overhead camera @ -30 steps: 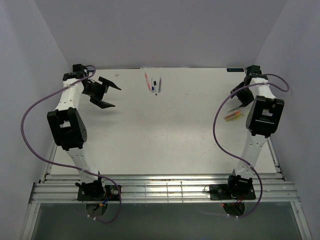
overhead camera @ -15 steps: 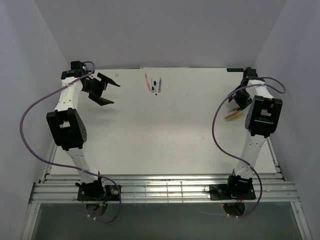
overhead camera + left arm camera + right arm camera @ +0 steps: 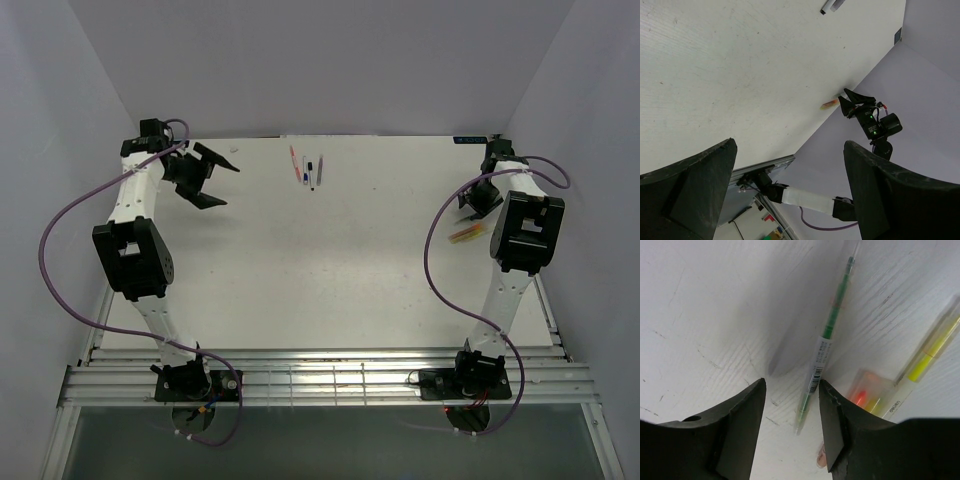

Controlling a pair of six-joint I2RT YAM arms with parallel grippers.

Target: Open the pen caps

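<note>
Four pens (image 3: 308,169), pink, white-blue, white-black and grey, lie together at the far middle of the table; their caps are too small to tell apart. More pens (image 3: 464,233), yellow and orange, lie at the right. My left gripper (image 3: 214,183) is open and empty, raised at the far left. My right gripper (image 3: 470,199) is half open, low over a green pen (image 3: 823,345) that lies between its fingers (image 3: 740,425), close to the right one. A yellow pen (image 3: 934,347) and an orange-tipped clear pen (image 3: 867,392) lie beside it. A small pinkish tube end (image 3: 821,459) peeks out by the right finger.
White table (image 3: 330,260) inside grey walls; the right wall is close behind the right gripper. The left wrist view looks across the table to the right gripper (image 3: 860,107) and an orange pen (image 3: 829,104). A metal rail (image 3: 330,380) runs along the near edge.
My left gripper has drawn slightly back toward the far left corner. My right gripper has come down a little. The left stays open; the right is closing.
</note>
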